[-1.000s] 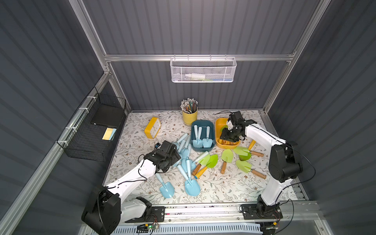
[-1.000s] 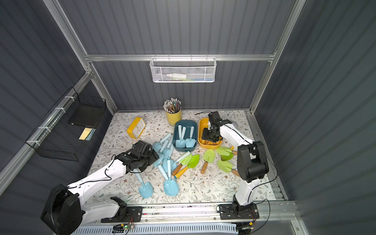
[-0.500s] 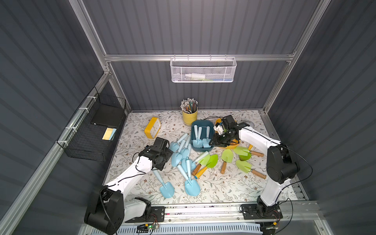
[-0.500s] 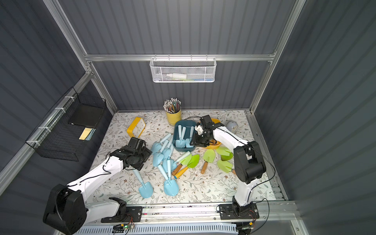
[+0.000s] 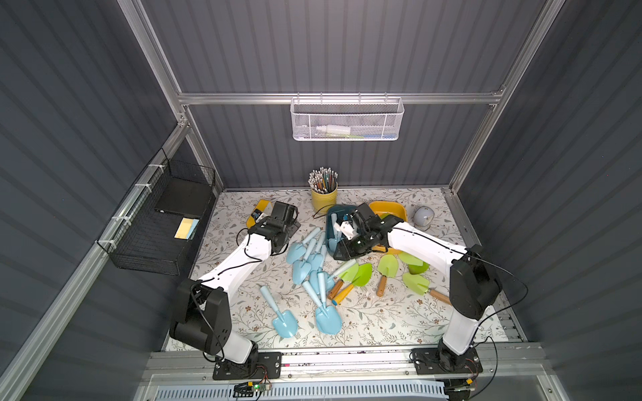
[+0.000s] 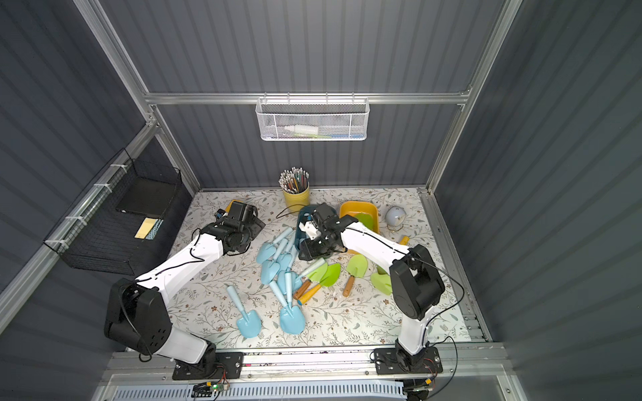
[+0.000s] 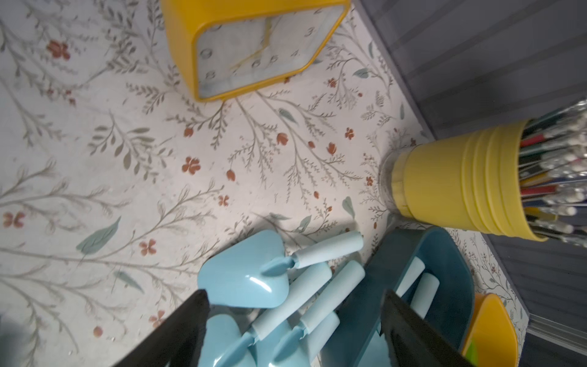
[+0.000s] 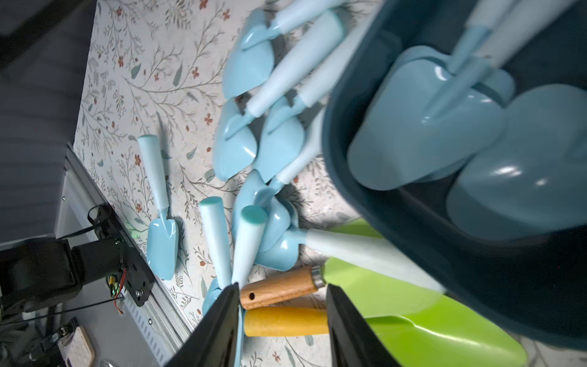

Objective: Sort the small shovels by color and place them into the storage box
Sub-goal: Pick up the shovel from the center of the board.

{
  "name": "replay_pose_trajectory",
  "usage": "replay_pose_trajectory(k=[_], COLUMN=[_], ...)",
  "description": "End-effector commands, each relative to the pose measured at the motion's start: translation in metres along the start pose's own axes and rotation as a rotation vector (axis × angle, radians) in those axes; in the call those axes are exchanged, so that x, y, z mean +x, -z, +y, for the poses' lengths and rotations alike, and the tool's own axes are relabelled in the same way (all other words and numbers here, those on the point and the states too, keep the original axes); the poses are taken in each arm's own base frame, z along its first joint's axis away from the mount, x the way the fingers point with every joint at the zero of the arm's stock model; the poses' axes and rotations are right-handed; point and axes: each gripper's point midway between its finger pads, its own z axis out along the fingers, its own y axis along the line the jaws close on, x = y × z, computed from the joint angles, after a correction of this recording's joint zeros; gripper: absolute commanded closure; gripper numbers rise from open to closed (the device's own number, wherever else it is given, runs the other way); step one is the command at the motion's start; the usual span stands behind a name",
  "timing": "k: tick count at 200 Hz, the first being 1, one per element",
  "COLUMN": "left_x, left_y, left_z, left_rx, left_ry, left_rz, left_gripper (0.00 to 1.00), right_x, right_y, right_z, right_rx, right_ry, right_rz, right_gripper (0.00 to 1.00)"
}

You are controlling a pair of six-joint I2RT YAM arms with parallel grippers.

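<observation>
The task is judged to be at an early stage. On the floral-patterned tabletop [image 5: 382, 323], the dark teal plastic storage bin [image 5: 340, 208] at 12 o'clock is seen to hold roughly three pale blue plastic shovels [image 8: 422, 127]. The yellow plastic storage bin [image 6: 357, 207] at 1 o'clock is seen to hold at least one lime-green shovel [image 6: 365, 220]. A heap of blue shovels [image 5: 305, 264] is left unsorted at the centre, with two more at 6 o'clock and about six green, wooden-handled shovels [image 5: 361, 274] toward 3 o'clock. The left gripper [image 7: 295, 295] is released above the blue heap. The right gripper [image 8: 282, 287] is parted, nothing grasped, beside the teal bin's near rim.
</observation>
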Motion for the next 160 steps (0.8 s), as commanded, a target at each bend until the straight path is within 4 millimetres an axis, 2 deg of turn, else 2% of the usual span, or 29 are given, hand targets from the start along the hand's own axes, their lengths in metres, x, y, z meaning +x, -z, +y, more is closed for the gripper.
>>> replay_pose_trajectory(k=[1,21,43,67,86,101,123,139,160], left_x=[-0.027,-0.071,-0.126,-0.176,-0.205,-0.208,-0.189,-0.18,-0.181], left_y=[-0.002,0.016,0.042,0.067,0.074,0.073,0.061,0.05,0.052], left_z=[-0.019,-0.036,-0.04,-0.028,-0.011,-0.008,-0.01,-0.007,-0.01], left_rx=[0.04,0.117,0.206,0.257,0.271,0.267,0.325,0.331,0.331], left_ry=[-0.12,-0.136,-0.107,-0.09,-0.083,-0.089,-0.064,-0.065,-0.069], left_rz=[-0.1,-0.205,-0.302,-0.404,-0.439,-0.432,-0.358,-0.32,-0.322], left_gripper=[0.11,0.1,0.1,0.09,0.09,0.09,0.09,0.09,0.09], right_x=[0.007,0.01,0.017,0.033,0.044,0.051,0.054,0.054,0.05], right_y=[-0.015,-0.029,-0.054,-0.089,-0.117,-0.134,-0.154,-0.165,-0.175], right_z=[0.017,0.053,0.088,0.131,0.162,0.179,0.191,0.192,0.188], right_rx=[0.07,0.064,0.078,0.082,0.081,0.082,0.086,0.089,0.102], right_ry=[0.061,0.09,0.092,0.131,0.163,0.172,0.167,0.144,0.133], right_rz=[0.035,0.037,0.062,0.105,0.136,0.161,0.17,0.172,0.15], right_gripper=[0.51,0.51,0.51,0.51,0.51,0.51,0.51,0.5,0.5])
